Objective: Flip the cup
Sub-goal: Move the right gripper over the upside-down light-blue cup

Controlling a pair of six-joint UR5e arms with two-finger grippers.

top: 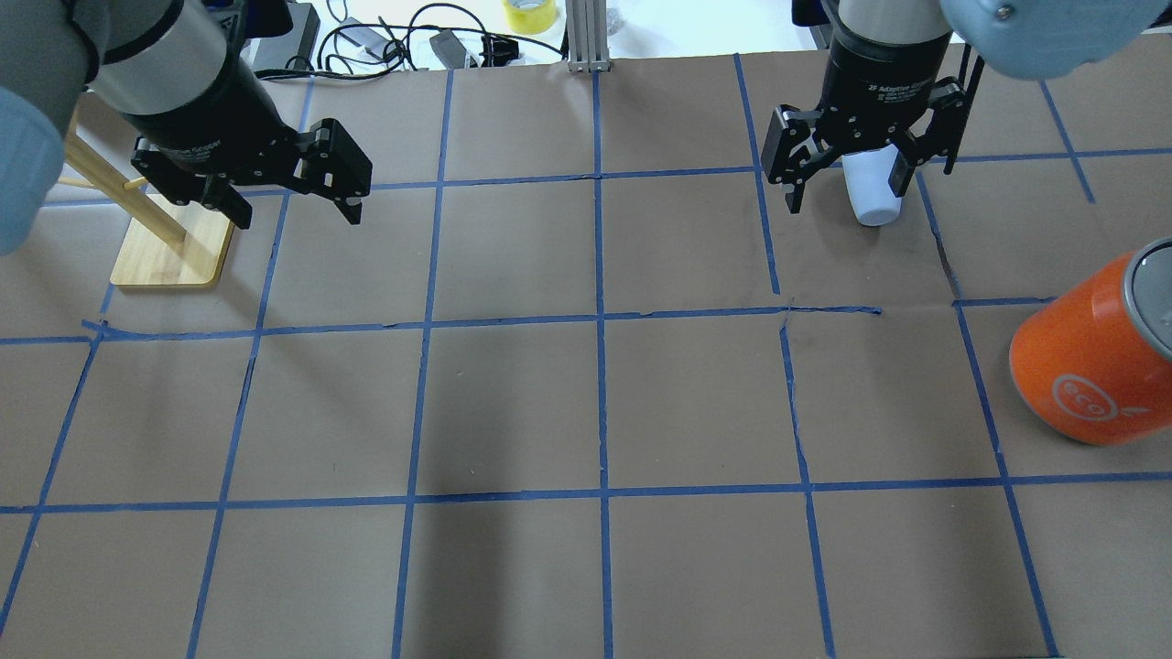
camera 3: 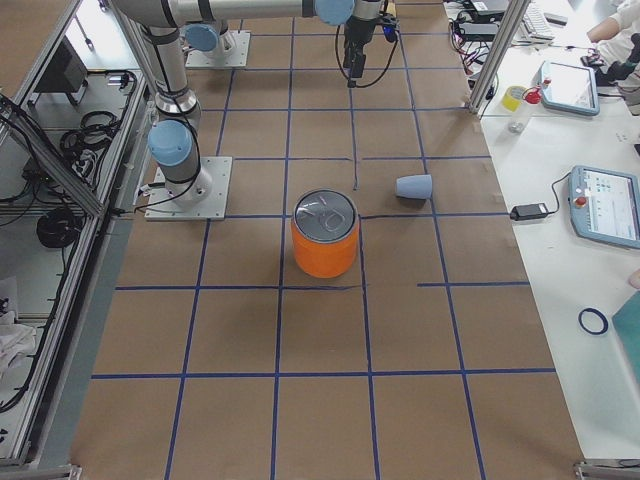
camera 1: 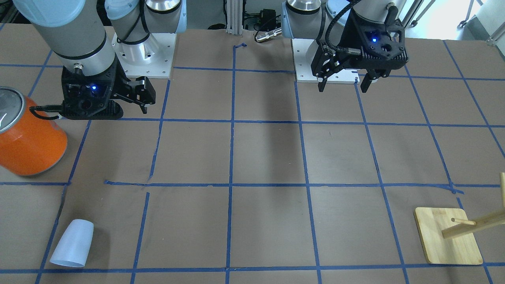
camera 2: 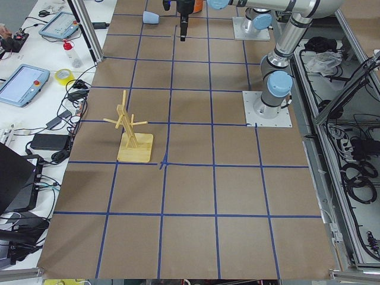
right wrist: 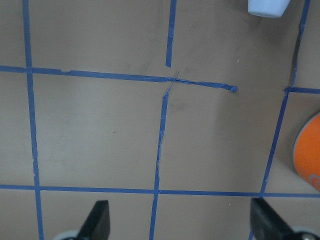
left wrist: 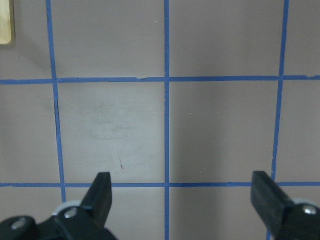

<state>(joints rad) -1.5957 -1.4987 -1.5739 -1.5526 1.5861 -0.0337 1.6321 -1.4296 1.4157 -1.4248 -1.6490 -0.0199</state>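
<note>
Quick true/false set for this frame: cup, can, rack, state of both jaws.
1. The cup lies on its side. True.
2. The right gripper has its jaws shut on the cup. False: the jaws are open and empty, and the cup lies apart from them.
3. The orange can stands upright. True.
4. The wooden rack stands on the robot's right side. False: it is on the left side, near the left gripper.
5. The left gripper's jaws are open and empty. True.
</note>
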